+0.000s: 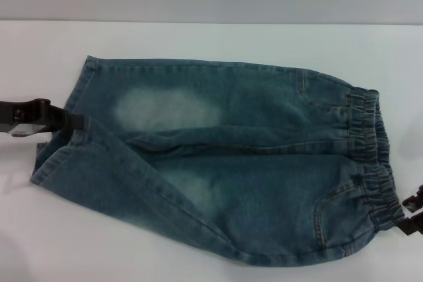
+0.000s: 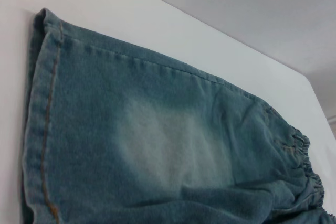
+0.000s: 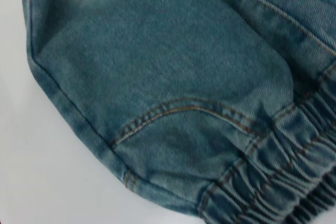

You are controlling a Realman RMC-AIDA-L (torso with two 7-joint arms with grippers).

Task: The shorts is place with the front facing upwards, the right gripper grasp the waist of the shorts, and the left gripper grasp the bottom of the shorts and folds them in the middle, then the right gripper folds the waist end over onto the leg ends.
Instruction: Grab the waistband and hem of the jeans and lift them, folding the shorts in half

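Denim shorts [image 3: 173, 77] w/ curved pocket seam [image 3: 178, 109], elastic waistband [image 3: 273, 177], on white table [image 3: 37, 171].

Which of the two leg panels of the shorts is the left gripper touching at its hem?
The near leg, closest to the robot: the left gripper meets its hem corner where the legs split. The far leg with the paler faded patch lies beyond it.

Bright, even light washes out the white bench [image 1: 198, 37] around the faded blue denim shorts [image 1: 225, 163], leaving faint shadows at their edges. Every view is softly blurred.
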